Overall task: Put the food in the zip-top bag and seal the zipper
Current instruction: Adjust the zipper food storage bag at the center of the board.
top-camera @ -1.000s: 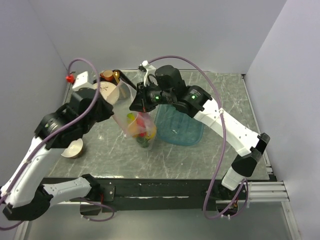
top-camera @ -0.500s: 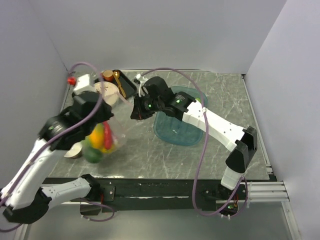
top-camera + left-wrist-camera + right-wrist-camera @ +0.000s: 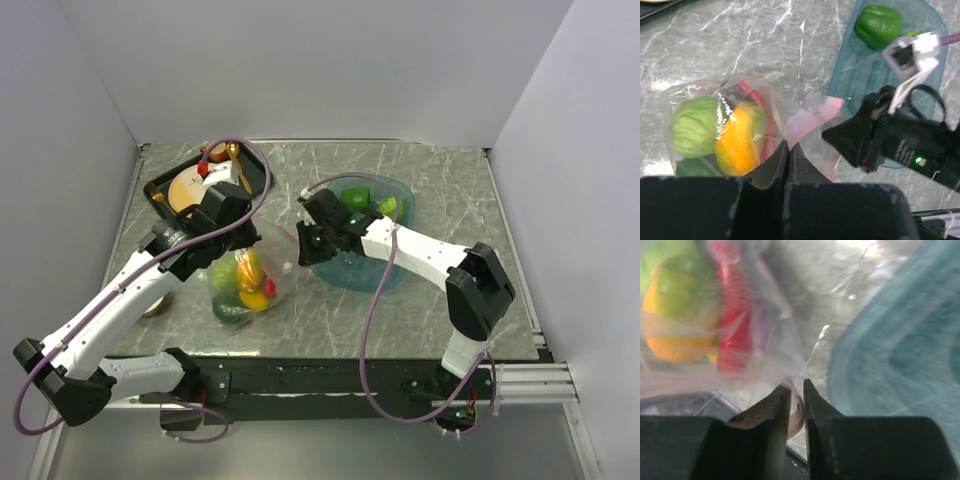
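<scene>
The zip-top bag [image 3: 243, 285] lies on the table holding several toy foods: a green round one [image 3: 692, 125], an orange-yellow mango [image 3: 740, 142] and a red chili [image 3: 757, 97]. Its pale pink zipper [image 3: 812, 117] runs between my two grippers. My left gripper [image 3: 788, 146] is shut on one end of the strip; in the top view it [image 3: 248, 240] is just above the bag. My right gripper [image 3: 796, 390] pinches the strip's other end, by the tub's left edge [image 3: 303, 243]. A green pepper [image 3: 355, 197] and another green piece [image 3: 388, 207] lie in the teal tub [image 3: 350, 268].
A black tray [image 3: 158, 190] with a tan plate and small items stands at the back left. A small bowl [image 3: 152, 305] sits partly under my left arm. Grey walls close in the left, back and right sides.
The bag hung lifted at the middle, swung left, and now rests low on the table left of the tub. Both grippers came down with it, still holding its mouth.
</scene>
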You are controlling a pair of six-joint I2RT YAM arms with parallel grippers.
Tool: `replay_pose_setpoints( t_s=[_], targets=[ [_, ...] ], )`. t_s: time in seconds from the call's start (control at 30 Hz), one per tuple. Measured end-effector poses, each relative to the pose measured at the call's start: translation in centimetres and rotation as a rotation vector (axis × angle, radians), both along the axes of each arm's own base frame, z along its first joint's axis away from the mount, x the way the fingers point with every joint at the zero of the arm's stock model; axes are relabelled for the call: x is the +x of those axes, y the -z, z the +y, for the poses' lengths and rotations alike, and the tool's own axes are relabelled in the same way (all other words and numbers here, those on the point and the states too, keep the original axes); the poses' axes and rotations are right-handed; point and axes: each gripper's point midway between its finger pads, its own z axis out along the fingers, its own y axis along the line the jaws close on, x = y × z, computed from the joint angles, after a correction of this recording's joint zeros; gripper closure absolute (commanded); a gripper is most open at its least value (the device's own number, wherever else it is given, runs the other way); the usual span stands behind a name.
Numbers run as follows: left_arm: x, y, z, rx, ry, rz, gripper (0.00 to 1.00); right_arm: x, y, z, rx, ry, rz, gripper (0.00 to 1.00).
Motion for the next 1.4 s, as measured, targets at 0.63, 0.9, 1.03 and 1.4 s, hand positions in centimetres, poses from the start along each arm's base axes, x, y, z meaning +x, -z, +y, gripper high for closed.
replay_pose_setpoints(
  t_s=[0.63, 0.9, 1.03, 1.4],
  targets=[
    [-0.1, -1.2, -0.1, -0.063, -0.025, -0.030, 0.99, 10.2, -5.5, -2.9, 0.109, 0.214, -0.134, 0.42],
    [-0.1, -1.9, 0.4, -0.075, -0.051, -0.052, 0.99, 12.5, -6.6, -3.2, 0.182, 0.288, -0.145, 0.42],
    [-0.1, -1.8, 0.6, -0.069, -0.058, -0.053, 0.99, 12.0, -7.2, -2.9, 0.241, 0.256, -0.137, 0.43],
    [-0.1, -1.7, 0.7, -0.062, -0.060, -0.051, 0.99, 6.4, -11.0, -3.8, 0.351, 0.094, -0.154, 0.40]
  ],
)
